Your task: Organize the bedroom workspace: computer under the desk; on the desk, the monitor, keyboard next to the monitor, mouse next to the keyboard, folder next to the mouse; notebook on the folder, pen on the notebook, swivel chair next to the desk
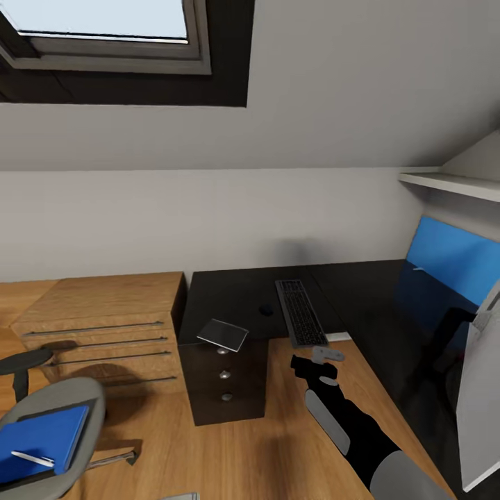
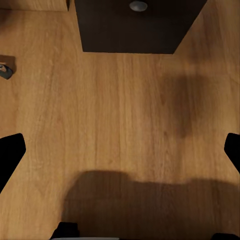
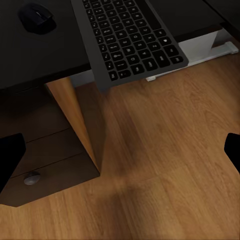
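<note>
Head view: right end effector (image 1: 321,357) hangs low over the floor (image 1: 278,444) just in front of the bench (image 1: 361,292), fingers apart, holding nothing. Keyboard (image 1: 300,312) lies on the bench right beyond it, near end sticking out past the bench edge. Mouse (image 1: 265,310) on the bench just left of the keyboard, apart from it. Notebook (image 1: 223,335) rests tilted at the bench's front left corner, above the drawers (image 1: 223,382), left of the end effector and apart from it. Chair (image 1: 55,430) at lower left, well apart from the end effector; folder (image 1: 40,439) lies flat on its seat with the pen (image 1: 32,458) on top. Wooden chest (image 1: 97,326) stands beside the bench's left end.

Right wrist view: keyboard (image 3: 131,40) overhangs the bench edge, mouse (image 3: 36,17) beside it, drawer knob (image 3: 32,178) below; finger tips at the frame sides, wide apart.

Left wrist view: floor (image 2: 120,115) and a drawer front (image 2: 135,25); left end effector (image 2: 120,150) fingers spread at the frame edges, empty.
</note>
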